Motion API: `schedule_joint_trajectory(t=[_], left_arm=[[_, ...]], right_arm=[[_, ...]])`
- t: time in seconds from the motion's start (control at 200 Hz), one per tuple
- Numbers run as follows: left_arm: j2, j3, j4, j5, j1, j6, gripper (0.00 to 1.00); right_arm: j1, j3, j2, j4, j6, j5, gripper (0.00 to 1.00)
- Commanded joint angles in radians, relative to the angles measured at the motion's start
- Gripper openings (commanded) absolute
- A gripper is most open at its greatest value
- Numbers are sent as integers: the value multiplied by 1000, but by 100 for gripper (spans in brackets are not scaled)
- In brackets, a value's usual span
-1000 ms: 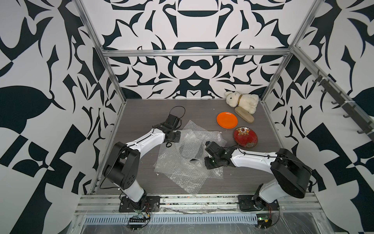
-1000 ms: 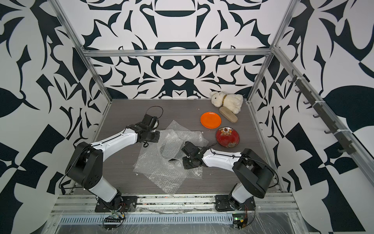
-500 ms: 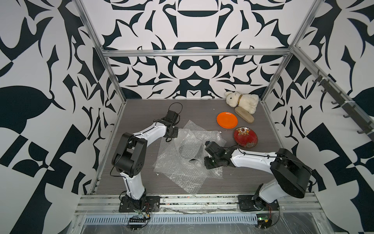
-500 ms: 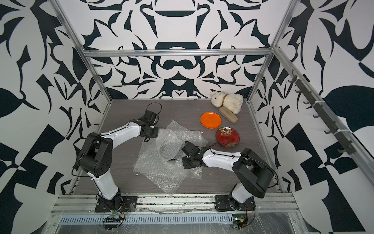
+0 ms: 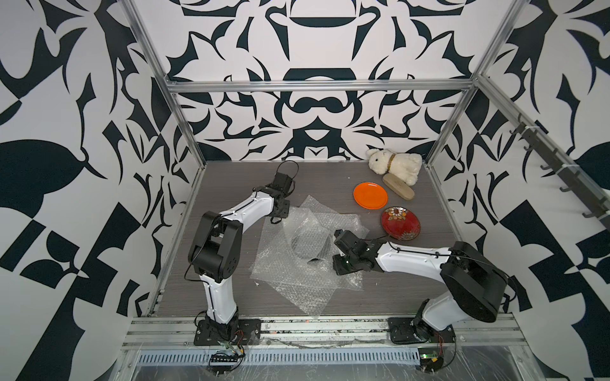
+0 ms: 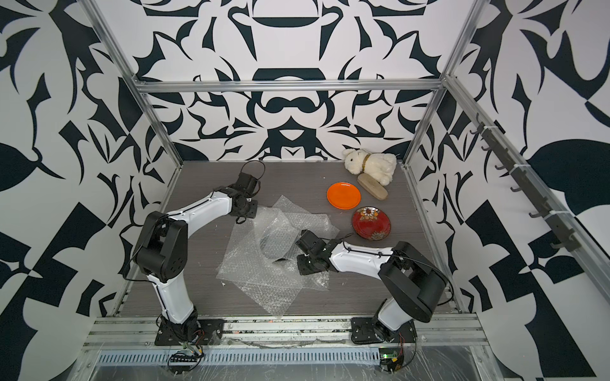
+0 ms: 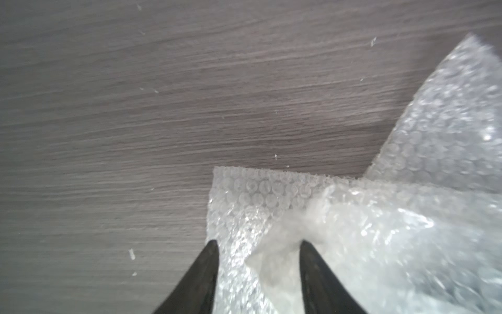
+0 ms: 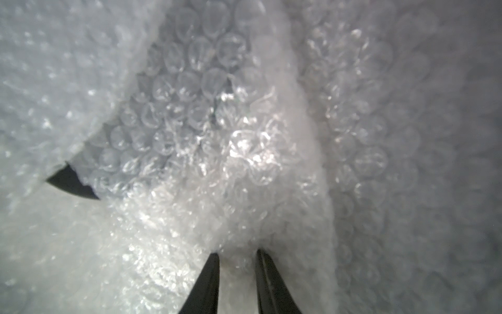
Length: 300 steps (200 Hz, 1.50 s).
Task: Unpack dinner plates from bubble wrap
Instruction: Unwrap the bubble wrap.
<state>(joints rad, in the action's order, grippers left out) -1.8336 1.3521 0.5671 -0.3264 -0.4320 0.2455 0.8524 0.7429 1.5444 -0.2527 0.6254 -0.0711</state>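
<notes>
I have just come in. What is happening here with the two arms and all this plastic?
A two-armed robot is unwrapping plates. The right gripper stands part open over the bubble wrap in the middle, where a black plate shows through it. The left gripper stands open at the wrap's far edge, holding nothing. The orange plate and the red plate lie bare, apart from the wrap.

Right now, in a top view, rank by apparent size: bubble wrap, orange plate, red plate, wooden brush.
1. bubble wrap
2. orange plate and red plate, about alike; not ranked
3. wooden brush
</notes>
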Motion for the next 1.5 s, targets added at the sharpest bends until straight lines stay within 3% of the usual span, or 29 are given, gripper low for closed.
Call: schedule_joint_trajectory(t=[0.0,0.21,0.355,0.645,0.73,0.995,1.295,1.495], left_arm=[[136,32,69,28,-4,-31,55],[257,3,93,239,-28,-45,57],[295,-48,75,485,-31,-35,56],[260,-175,25,685,-51,28,55],[233,-185,21,633,-85,41,55],[149,-135,8,626,-146,63,55],[66,14,122,377,-264,83,59],[10,113,207,192,-358,95,61]], right_arm=[[5,-28,39,-24,11,-15,29],[5,-25,33,-25,11,-16,29],[4,-27,18,-22,9,-13,29],[4,-36,-29,0,22,-28,29],[3,-36,-42,10,28,-37,29],[-9,-50,-96,32,45,-52,29],[-27,-109,-101,78,87,-29,25],[-78,-197,-148,214,140,-106,25]])
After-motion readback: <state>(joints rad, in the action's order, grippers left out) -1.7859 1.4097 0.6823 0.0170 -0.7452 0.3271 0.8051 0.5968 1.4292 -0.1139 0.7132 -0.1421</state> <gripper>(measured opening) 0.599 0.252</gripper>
